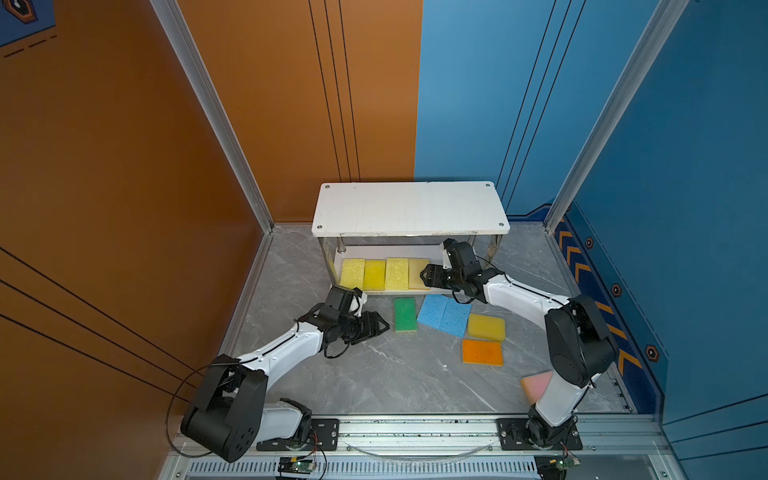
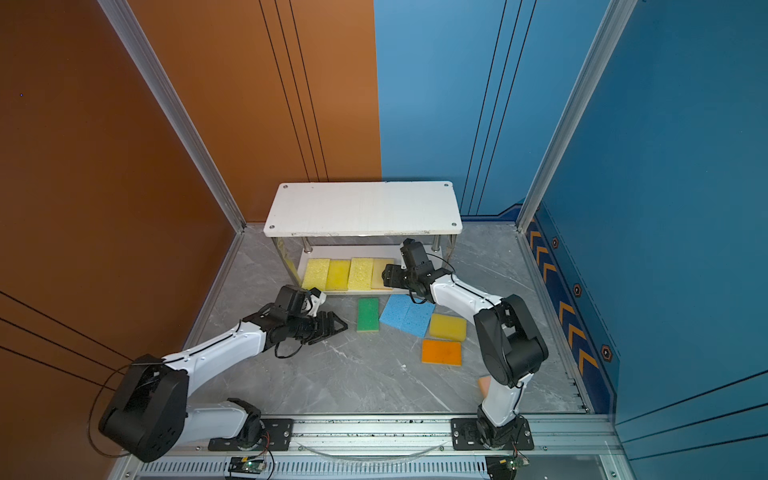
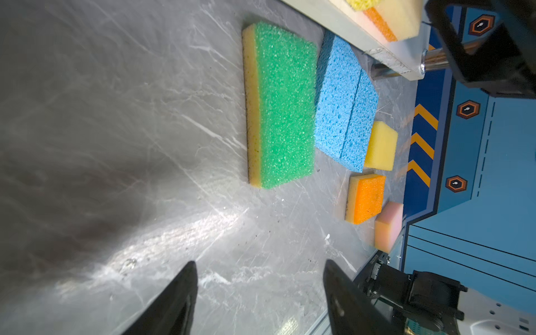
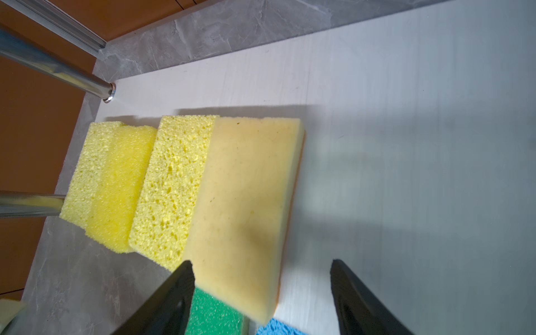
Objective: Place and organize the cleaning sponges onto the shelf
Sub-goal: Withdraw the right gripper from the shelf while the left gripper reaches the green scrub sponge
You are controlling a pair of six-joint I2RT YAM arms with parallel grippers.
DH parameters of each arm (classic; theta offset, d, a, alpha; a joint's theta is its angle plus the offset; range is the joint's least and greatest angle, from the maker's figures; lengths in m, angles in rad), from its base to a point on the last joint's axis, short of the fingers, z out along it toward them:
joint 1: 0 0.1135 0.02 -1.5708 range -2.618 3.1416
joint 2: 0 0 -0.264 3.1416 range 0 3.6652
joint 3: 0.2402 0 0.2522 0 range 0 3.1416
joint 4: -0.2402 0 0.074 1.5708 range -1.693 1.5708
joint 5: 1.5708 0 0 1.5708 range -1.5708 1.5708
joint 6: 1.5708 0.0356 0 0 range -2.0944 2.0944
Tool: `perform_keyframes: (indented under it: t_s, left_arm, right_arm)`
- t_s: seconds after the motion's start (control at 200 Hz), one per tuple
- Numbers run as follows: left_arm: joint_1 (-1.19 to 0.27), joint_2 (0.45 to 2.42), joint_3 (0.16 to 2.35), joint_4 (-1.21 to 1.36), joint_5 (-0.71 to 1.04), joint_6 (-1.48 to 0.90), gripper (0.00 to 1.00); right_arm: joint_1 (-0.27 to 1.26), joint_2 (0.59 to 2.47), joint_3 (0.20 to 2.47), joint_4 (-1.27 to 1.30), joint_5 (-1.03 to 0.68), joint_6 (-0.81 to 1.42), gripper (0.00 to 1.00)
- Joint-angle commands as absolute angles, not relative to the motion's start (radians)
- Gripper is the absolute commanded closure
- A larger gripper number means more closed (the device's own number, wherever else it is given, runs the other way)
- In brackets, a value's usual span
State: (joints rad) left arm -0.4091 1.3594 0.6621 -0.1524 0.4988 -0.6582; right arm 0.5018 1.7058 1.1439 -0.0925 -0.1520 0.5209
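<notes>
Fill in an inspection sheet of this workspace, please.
Surface: grey marble-look tabletop.
Job's things: shelf, bare on top; three yellow sponges and beige sponge in a row on its lower board; green sponge, two light blue sponges, fourth yellow sponge, orange sponge, pink sponge on the tabletop.
Clutter: nothing seen.
Grippers: left gripper open, empty, facing the green sponge; right gripper open at the beige sponge.
Cables: black cable loop beside left arm's base.
Surroundings: orange wall, blue wall, aluminium frame.
</notes>
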Motion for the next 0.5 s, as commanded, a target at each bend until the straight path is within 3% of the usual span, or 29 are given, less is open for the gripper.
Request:
perform_keyframes:
  t_s: [0.0,0.496]
  left_arm:
    - [-0.435,1.429,0.725,-0.117,0.486,-0.583,0.34]
    - [-0.496,1.651,0.894,-0.176,0.451,-0.48,0.51]
  right_arm:
    - [0.526,1.599,1.07,-0.107,-0.095,0.53,0.24]
    - [0.595,1.308,0.856,-0.178,-0.092,0.578,0.24]
